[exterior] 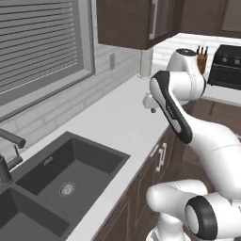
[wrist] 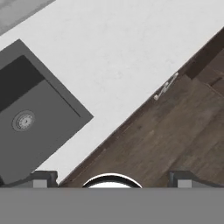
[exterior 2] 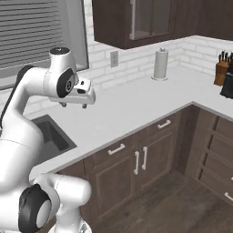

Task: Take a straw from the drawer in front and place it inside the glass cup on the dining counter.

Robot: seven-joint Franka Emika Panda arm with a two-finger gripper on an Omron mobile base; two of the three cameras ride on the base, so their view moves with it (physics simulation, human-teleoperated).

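Observation:
My gripper [exterior 2: 73,105] hangs above the narrow white worktop [exterior 2: 136,102], pointing down, near its front edge [exterior: 149,107]. In the hand view the gripper [wrist: 112,178] is open, its two dark fingertips [wrist: 42,179] far apart with nothing between them. Below the worktop edge are dark brown drawers with slim silver handles, one on the left [exterior 2: 117,149] and one on the right [exterior 2: 164,124], both shut. One drawer handle [wrist: 166,86] shows from above in the hand view. The straw, the glass cup and the dining counter are out of view.
A dark double sink [exterior: 61,181] with a faucet [exterior: 8,157] lies left of the gripper. A paper-towel roll [exterior 2: 160,64], a knife block [exterior 2: 222,68] and a dark appliance [exterior: 226,66] stand further along. Upper cabinets [exterior 2: 136,20] hang overhead. Wood floor [exterior 2: 182,200] lies below.

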